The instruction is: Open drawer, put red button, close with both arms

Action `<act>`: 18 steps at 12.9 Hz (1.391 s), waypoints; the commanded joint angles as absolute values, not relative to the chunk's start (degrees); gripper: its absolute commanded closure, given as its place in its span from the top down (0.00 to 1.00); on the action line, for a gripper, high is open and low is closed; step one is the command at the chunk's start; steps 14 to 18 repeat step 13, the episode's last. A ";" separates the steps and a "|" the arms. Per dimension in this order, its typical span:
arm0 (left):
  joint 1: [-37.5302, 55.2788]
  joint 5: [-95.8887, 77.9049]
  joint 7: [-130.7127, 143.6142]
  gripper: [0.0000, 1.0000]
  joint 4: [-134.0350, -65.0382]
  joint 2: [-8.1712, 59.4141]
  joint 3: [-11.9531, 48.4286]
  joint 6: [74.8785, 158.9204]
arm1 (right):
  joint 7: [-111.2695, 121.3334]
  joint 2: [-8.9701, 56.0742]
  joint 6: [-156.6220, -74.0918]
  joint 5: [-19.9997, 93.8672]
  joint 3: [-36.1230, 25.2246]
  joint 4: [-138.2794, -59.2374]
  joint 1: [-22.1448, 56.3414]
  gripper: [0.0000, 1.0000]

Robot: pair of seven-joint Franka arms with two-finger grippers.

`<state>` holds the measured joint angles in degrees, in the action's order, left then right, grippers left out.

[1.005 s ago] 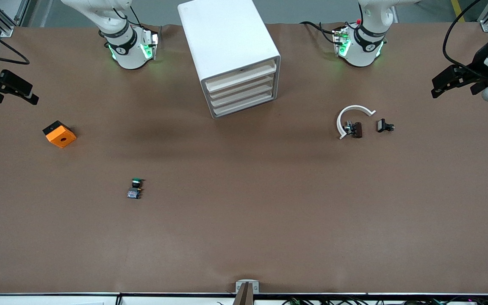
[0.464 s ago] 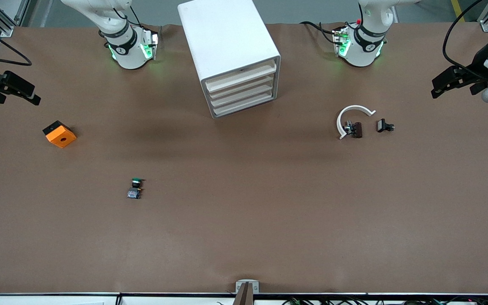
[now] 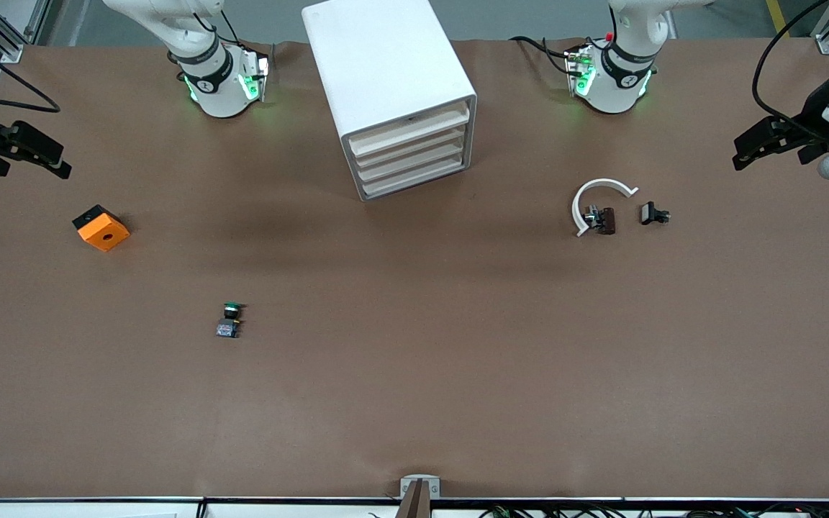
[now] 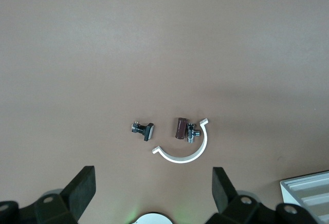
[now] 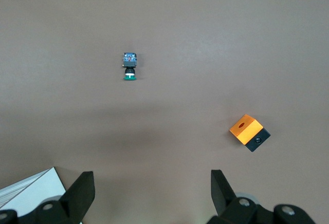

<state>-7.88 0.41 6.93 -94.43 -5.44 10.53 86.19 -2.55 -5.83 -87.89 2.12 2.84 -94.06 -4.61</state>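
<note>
Between the right gripper's (image 5: 150, 196) fingers (image 5: 79, 190) sits only bare table: spread wide, holding nothing. Same for the left gripper (image 4: 151, 193), fingers (image 4: 226, 190) fully apart, nothing gripped.

Clock positions below use the front view as the dial.
- The right gripper hovers between 9 and 10 o'clock, over the right arm's end of the table (image 3: 414, 403).
- The left gripper hovers between 2 and 3 o'clock, over the left arm's end.
- Both are well apart from the drawer cabinet (image 3: 386, 65) at 12 o'clock.

All three drawers (image 3: 411, 155) sit flush and shut.

No clearly red button shows anywhere. Things lying out:
- an orange box (image 3: 101, 228) at 9 o'clock;
- a green-capped button (image 3: 231, 320) at 8 o'clock;
- between 2 and 3 o'clock, a white half-ring (image 3: 596, 193) with a dark brownish-red part (image 3: 606, 220) just inside it;
- a small black bolt piece (image 3: 652, 214) beside the half-ring, toward the left arm's end.

Can't tell if that brownish-red part is the button.

Progress judgement: ambiguous. This could be a late stage, with the button shut inside a drawer and both arms pulled clear. It could equally be an early one, with the drawers shut and the brownish-red part being the button, lying out by the ring. Pictures don't settle which.
</note>
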 commanded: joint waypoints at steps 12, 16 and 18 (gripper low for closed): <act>-8.09 -0.53 6.33 1.00 -92.81 -4.75 10.55 85.87 | -2.29 -6.86 -88.24 1.84 0.09 -95.10 -2.81 1.00; -8.09 -0.53 6.33 1.00 -92.81 -4.75 10.55 85.87 | -2.29 -6.86 -88.42 1.93 0.17 -95.10 -2.99 1.00; -8.09 -0.53 6.33 1.00 -92.81 -4.75 10.55 85.87 | -2.29 -6.86 -88.42 1.93 0.17 -95.10 -2.99 1.00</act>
